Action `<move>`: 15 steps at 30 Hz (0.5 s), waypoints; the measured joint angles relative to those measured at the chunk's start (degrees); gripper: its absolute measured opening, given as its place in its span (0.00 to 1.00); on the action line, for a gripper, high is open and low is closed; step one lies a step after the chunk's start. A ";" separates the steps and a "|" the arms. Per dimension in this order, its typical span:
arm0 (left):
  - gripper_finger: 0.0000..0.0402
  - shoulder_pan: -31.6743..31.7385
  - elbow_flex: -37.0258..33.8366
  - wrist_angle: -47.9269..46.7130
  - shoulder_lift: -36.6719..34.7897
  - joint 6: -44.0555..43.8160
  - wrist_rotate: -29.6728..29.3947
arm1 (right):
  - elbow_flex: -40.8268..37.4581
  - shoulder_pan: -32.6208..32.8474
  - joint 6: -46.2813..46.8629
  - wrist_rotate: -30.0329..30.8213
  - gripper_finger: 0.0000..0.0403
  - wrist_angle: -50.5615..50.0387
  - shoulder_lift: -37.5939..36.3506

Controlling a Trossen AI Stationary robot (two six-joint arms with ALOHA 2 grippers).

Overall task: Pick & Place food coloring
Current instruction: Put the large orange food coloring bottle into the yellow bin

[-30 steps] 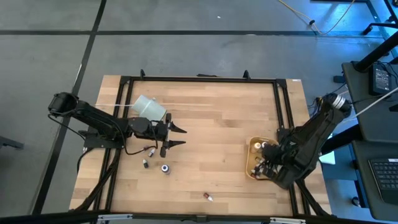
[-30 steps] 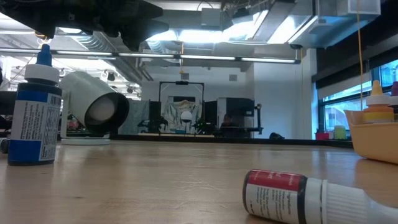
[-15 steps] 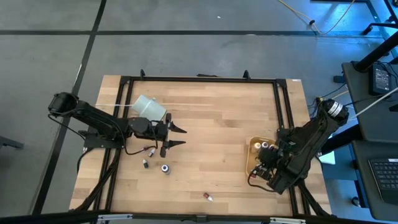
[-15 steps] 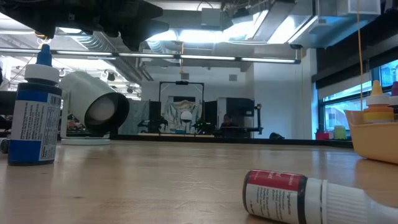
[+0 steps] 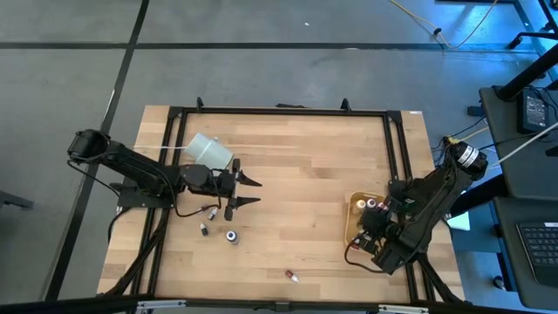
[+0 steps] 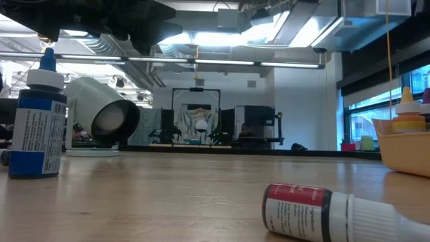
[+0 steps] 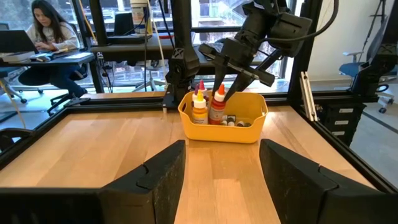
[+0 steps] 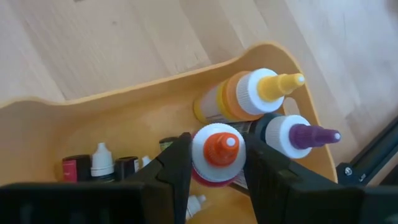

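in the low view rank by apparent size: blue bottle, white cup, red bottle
1. blue bottle and red bottle look alike; the red one is nearer the camera and partly cut off, so unranked
2. white cup, as it lies farther back

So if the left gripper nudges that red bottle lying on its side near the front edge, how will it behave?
The red bottle lies on its round side, so it will probably roll rather than slide. The tapered pale cap end would likely make it curve. It looks small and light, so a push from the left gripper may send it off.
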 joint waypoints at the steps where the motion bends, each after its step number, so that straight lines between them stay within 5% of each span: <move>1: 0.50 0.00 -0.03 -0.01 0.00 0.01 0.00 | 0.00 0.00 0.32 0.00 0.31 -0.11 0.00; 15: 0.50 -0.01 -0.03 -0.03 0.00 0.00 0.00 | -4.72 0.00 0.58 -1.55 0.38 3.05 -0.09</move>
